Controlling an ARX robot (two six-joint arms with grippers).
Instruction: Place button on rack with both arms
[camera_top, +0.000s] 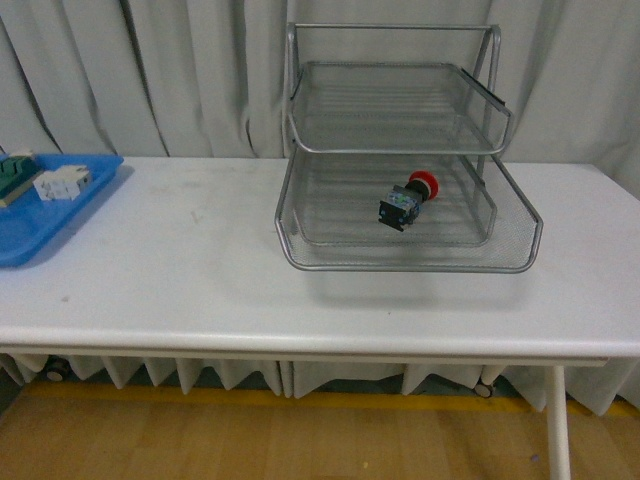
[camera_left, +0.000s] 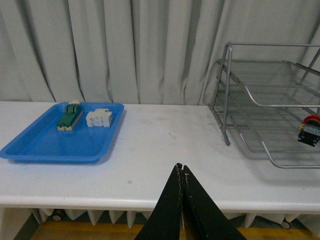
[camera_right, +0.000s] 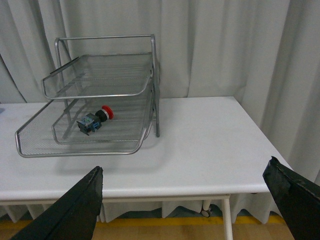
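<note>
The button (camera_top: 408, 201) lies on its side inside the rack (camera_top: 400, 268), on a lower shelf under the top one (it seems to be the bottom one), with the red cap pointing to the back. The left gripper (camera_left: 182, 169) has its jaws pressed together and holds nothing. The right gripper (camera_right: 185, 167) has its jaws spread wide, also with nothing between them. Both are in front of the near edge of the table (camera_top: 180, 270), well apart from the button. The front view shows no arm.
</note>
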